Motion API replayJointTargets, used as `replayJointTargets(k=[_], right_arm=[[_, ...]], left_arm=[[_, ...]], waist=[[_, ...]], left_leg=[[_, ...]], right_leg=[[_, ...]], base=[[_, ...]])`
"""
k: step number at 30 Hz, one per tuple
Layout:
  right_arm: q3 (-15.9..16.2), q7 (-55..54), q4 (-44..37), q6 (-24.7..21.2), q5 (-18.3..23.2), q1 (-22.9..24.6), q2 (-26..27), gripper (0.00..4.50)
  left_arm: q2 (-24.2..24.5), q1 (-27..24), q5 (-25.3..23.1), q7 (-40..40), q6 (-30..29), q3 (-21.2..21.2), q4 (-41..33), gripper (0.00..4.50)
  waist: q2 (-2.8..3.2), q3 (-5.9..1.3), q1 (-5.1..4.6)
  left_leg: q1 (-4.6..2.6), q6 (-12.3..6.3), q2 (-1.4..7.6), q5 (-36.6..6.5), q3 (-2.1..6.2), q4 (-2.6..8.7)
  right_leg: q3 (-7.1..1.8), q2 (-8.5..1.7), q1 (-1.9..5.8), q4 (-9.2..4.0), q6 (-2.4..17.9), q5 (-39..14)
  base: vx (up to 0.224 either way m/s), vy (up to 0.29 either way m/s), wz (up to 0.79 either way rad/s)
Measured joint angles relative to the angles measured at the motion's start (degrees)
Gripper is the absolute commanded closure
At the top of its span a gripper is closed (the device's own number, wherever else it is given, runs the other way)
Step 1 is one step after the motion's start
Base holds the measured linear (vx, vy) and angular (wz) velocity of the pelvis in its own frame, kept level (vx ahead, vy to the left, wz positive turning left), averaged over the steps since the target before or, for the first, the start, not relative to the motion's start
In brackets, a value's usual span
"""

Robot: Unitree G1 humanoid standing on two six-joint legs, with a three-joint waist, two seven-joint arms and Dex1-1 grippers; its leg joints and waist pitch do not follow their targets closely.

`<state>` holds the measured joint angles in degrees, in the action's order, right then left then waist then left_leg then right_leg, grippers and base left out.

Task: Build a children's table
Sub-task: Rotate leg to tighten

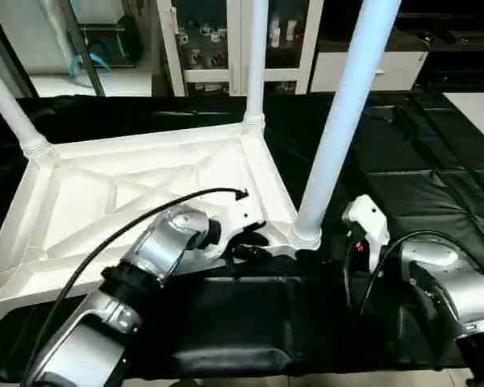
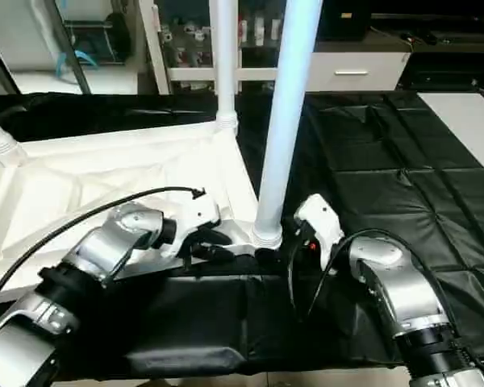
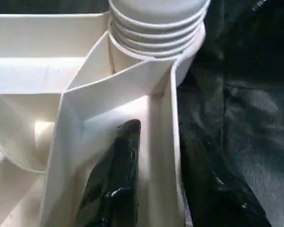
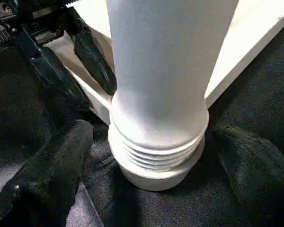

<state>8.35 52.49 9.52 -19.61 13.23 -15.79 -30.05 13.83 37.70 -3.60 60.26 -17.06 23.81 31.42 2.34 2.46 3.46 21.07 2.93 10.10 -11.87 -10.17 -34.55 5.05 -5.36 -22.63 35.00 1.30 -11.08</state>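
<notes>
Right wrist view puts the near leg (image 4: 156, 85) straight ahead of me, upright, its threaded base seated in the corner socket (image 4: 154, 175), with my right gripper (image 4: 154, 184) spread wide, one finger each side of the socket and neither touching it. That leg's long axis is vertical, so any grab or twist means closing level across it; the right arm is plainly the nearer one for that. Left wrist view gives what the head cameras hide: my left gripper (image 3: 154, 179) straddles the top's near rim wall just beside that socket, one finger (image 3: 113, 179) inside the rim, the other outside on the black cover. The jaws stand partly apart around the wall, and I can't tell whether they pinch it. From the head, the top (image 1: 105, 201) lies upside down on the black table (image 1: 436, 161), ribs up, to my left and ahead. Farther off, a second leg (image 1: 256, 56) stands at the far corner and a third (image 1: 12, 113) at the far left. I judge the fourth socket, at the near left, already holds its leg.
</notes>
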Motion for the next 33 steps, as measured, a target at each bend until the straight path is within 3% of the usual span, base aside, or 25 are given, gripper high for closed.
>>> replayJointTargets(k=[3, 20, 32, 33], right_arm=[[0.0, 0.1, 0.0, 0.0, 0.0, 0.0, 0.0, 0.05], [0.2, -0.7, 2.6, 1.1, -0.7, -3.6, 0.8, 0.05], [2.3, 1.0, 8.0, 3.5, -2.7, -7.1, 2.6, 0.05], [2.3, 1.2, 8.6, 3.5, -2.7, -7.4, 2.6, 0.24]], left_arm=[[-0.9, 0.1, 0.4, -0.7, 0.0, -0.6, 0.9, 3.06], [0.1, -0.6, 0.4, 1.9, -1.3, -0.2, -0.8, 4.46], [0.5, -1.6, 0.0, 1.3, -2.3, -0.1, -3.1, 4.48], [0.5, -1.7, 0.0, 1.3, -2.4, -0.1, -3.2, 4.49]], waist=[[0.04, -0.01, -0.04], [-0.04, 0.02, -0.42], [-0.16, 0.05, -0.61], [-0.17, 0.05, -0.61]], left_leg=[[-0.02, 0.01, 0.0, 0.0, 0.0, -0.02], [-0.05, -0.16, 0.0, 0.1, 0.01, -0.03], [-0.05, -0.29, 0.01, 0.2, 0.01, -0.03], [-0.05, -0.29, 0.01, 0.2, 0.01, -0.02]], right_leg=[[0.0, 0.0, 0.08, 0.0, 0.0, 0.0], [0.0, 0.0, 0.15, -0.05, 0.0, 0.0], [0.0, 0.0, 0.15, -0.02, 0.0, 0.0], [0.0, 0.0, 0.15, -0.02, 0.0, 0.0]], base=[[0.0, 0.0, 0.0], [0.0, 0.0, 0.0], [0.0, 0.0, 0.0], [0.0, 0.0, 0.0]])
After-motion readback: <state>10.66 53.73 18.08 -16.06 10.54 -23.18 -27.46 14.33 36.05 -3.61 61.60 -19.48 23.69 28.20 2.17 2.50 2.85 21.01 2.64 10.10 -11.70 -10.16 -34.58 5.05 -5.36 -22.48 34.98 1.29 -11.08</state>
